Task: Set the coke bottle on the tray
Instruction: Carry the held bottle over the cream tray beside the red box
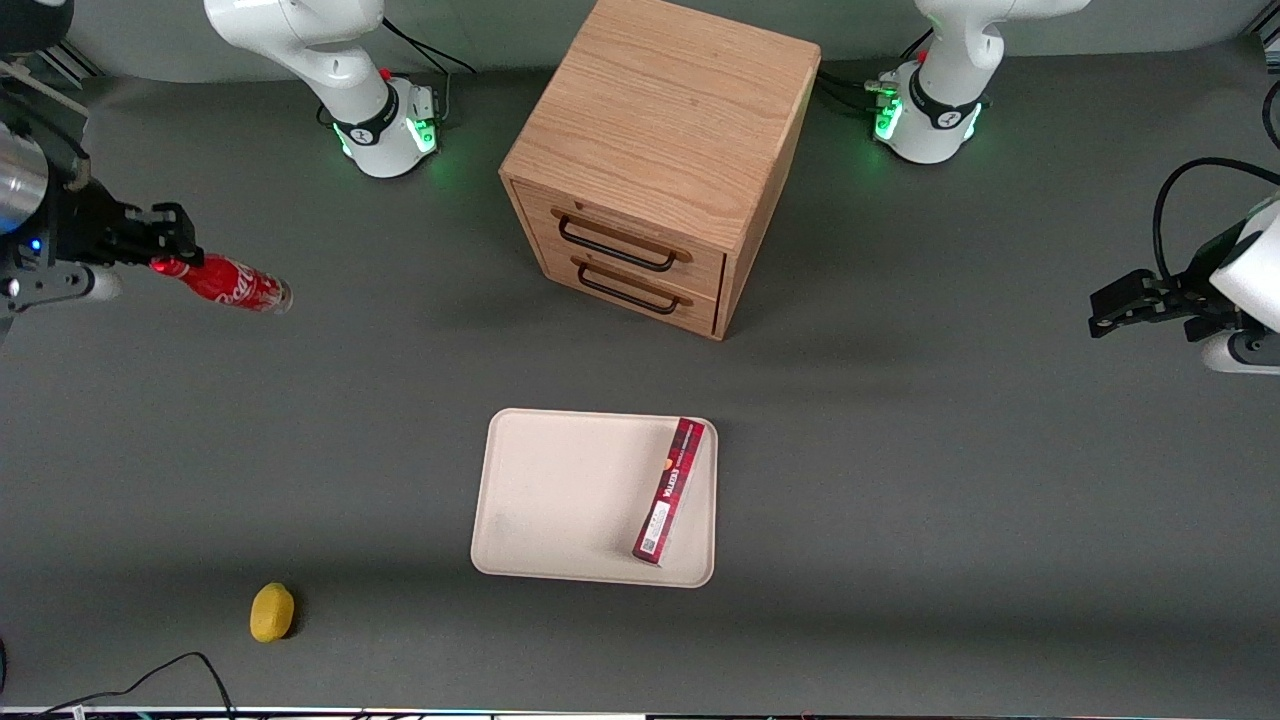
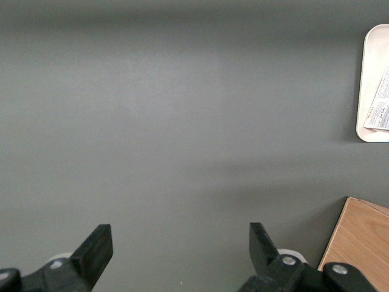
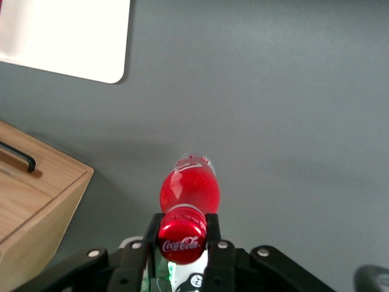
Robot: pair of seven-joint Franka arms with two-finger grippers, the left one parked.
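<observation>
The coke bottle (image 1: 232, 285) is a small red bottle with white script and a clear base. My right gripper (image 1: 165, 252) is shut on its red cap end and holds it tilted in the air above the table, toward the working arm's end. In the right wrist view the cap (image 3: 181, 243) sits between the two black fingers (image 3: 213, 228) of the gripper (image 3: 181, 234), and the bottle (image 3: 189, 188) points away from the camera. The cream-beige tray (image 1: 560, 500) lies flat on the table, nearer the front camera than the drawer cabinet; its corner shows in the right wrist view (image 3: 73, 36).
A long dark-red carton (image 1: 669, 490) lies on the tray. A wooden two-drawer cabinet (image 1: 650, 160) stands mid-table, farther from the front camera than the tray. A yellow lemon (image 1: 271, 612) lies near the table's front edge, toward the working arm's end.
</observation>
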